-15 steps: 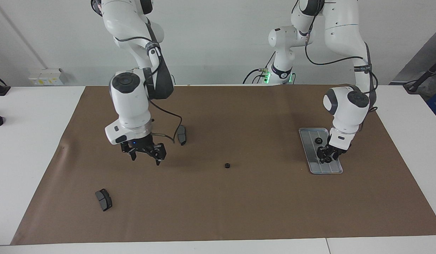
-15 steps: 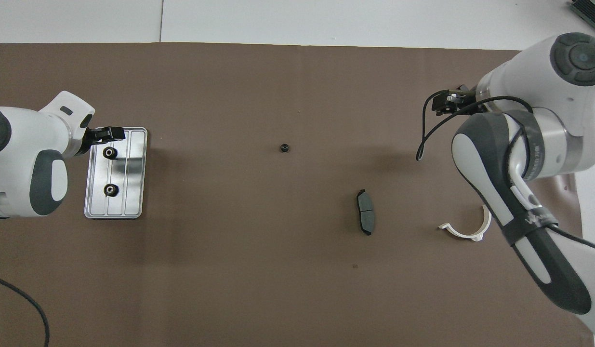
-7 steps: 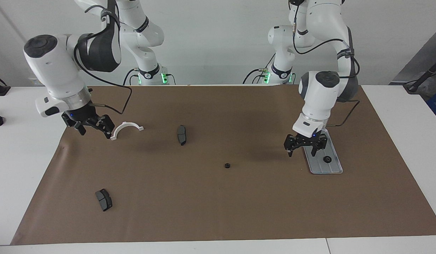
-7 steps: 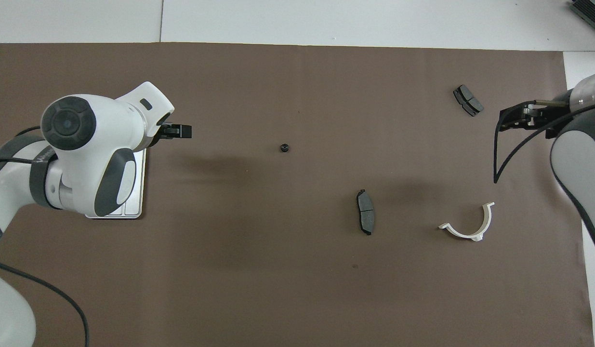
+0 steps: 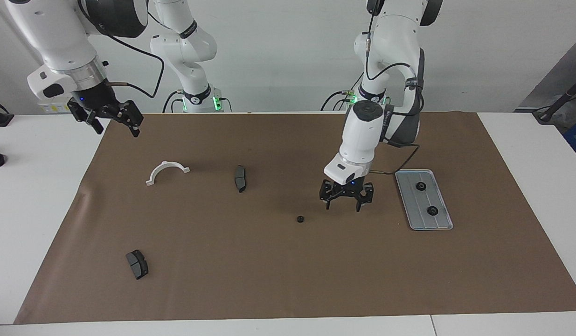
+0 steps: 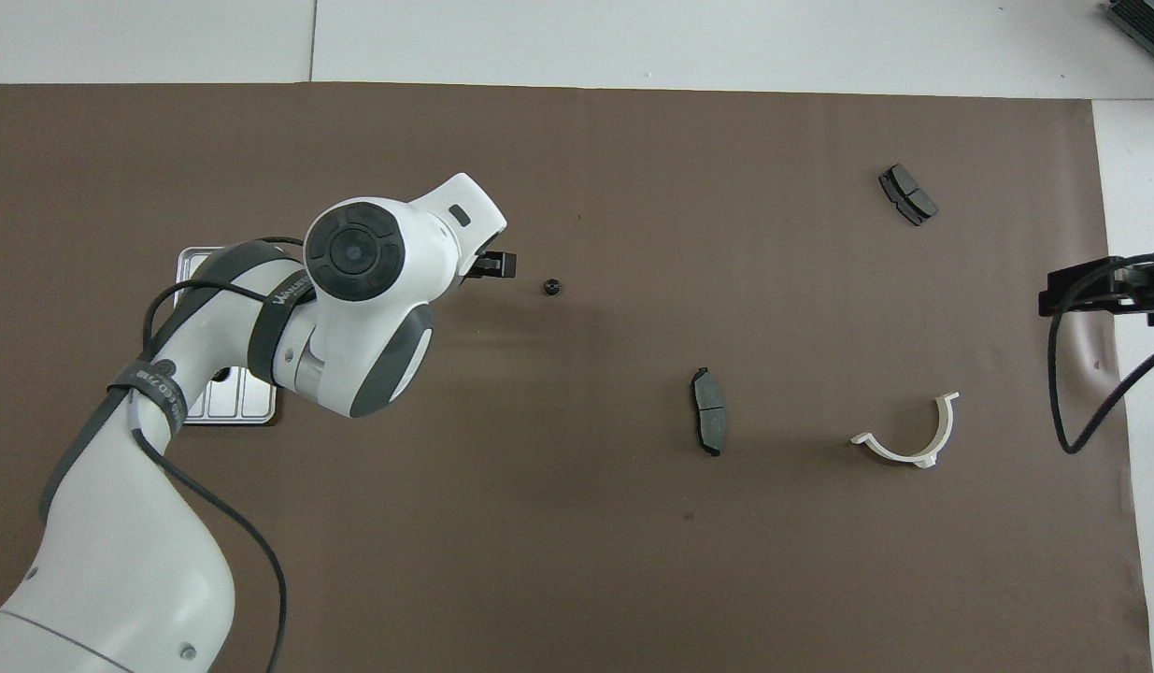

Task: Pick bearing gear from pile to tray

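Two gears [image 5: 421,186] already in tray [image 5: 410,215], one gear [image 5: 300,219] left on surface (mid-mat), w/ left pincer [image 5: 346,204] spread wide, empty, just beside it; right pincer [image 5: 111,122] waits, also spread.

L gripper [image 5: 346,201] open, R gripper [image 5: 113,121] open

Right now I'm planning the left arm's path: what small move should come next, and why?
Probably carry the left gripper sideways over the loose gear, then lower. It hangs open above the mat between that gear and the tray, which holds two gears already. The right gripper waits.
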Controlling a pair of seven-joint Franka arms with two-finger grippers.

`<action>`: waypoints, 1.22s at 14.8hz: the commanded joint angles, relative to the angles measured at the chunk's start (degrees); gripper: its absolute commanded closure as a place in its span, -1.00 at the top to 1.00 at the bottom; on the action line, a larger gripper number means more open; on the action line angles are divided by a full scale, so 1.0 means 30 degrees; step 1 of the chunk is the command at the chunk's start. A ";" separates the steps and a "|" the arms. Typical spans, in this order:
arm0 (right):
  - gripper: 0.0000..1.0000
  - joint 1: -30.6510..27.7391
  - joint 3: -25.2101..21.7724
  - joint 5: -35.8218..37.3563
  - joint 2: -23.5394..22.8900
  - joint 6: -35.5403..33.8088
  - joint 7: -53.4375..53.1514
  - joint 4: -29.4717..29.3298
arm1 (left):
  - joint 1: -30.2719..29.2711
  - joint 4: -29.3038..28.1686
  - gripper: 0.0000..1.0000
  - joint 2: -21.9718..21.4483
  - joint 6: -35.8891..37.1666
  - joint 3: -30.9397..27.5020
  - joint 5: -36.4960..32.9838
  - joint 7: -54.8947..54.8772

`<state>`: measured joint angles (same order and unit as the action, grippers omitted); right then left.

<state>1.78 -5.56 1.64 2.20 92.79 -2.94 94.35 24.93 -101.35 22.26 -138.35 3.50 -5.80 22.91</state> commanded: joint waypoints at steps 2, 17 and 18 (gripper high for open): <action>1.00 0.0079 -0.0079 0.0010 0.0027 0.0066 0.0511 0.0162 | 0.1821 0.3104 0.99 0.2680 0.0969 -0.0549 -0.0175 0.1849; 1.00 0.0517 -0.0050 0.0303 0.0409 -0.0981 0.0395 -0.0007 | 0.3056 0.3579 0.50 0.4300 0.0178 -0.0668 -0.0321 0.3319; 1.00 0.0635 -0.0050 0.0100 0.0205 -0.1569 0.0365 -0.0564 | 0.3027 0.3579 0.31 0.4300 0.0178 -0.0668 -0.0321 0.3319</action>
<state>2.87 -5.62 1.90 2.81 91.49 -2.88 95.33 33.29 -91.55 34.83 -137.78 2.51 -5.81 31.73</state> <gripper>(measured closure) 0.000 0.181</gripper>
